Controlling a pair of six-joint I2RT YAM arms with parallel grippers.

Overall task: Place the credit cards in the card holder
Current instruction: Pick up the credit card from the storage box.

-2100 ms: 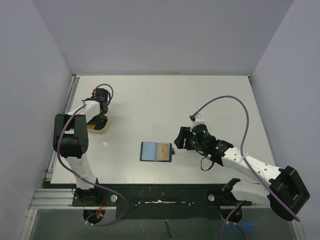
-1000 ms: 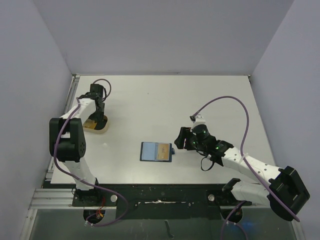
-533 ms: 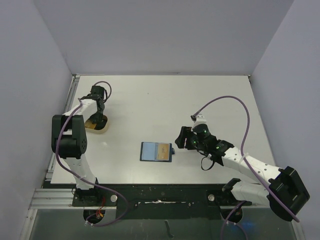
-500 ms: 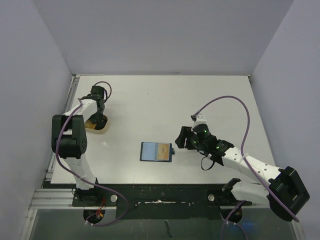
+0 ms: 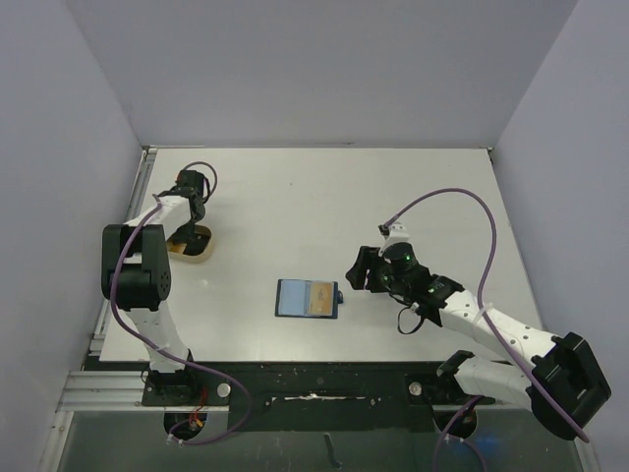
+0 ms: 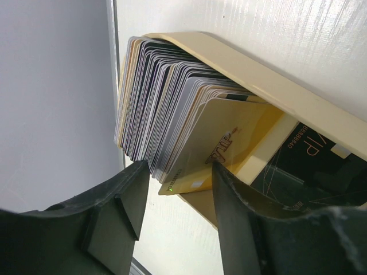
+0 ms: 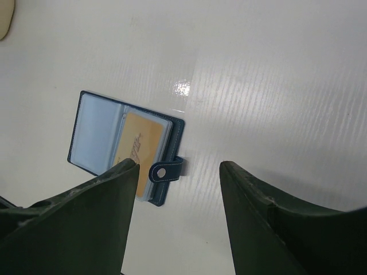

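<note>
Card holder [image 7: 123, 154] lies open, flat, near table's [image 5: 393, 197] near edge, mid-width. Gold card [image 7: 140, 149] sits in its right-hand slot, snap tab [image 7: 166, 170] sticking out. Other cards [image 6: 166, 114] stand stacked in beige tray [image 6: 287, 97] at left edge; black card [image 6: 304, 166] lies flat in it. Left gripper [image 6: 175, 189] partly open, fingers either side of front gold card's [image 6: 229, 143] corner; contact unclear. Right gripper [image 7: 178, 195] wide open, empty, over table just beside the tab.

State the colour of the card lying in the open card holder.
The card is tan-gold; the right wrist view shows it best.
</note>
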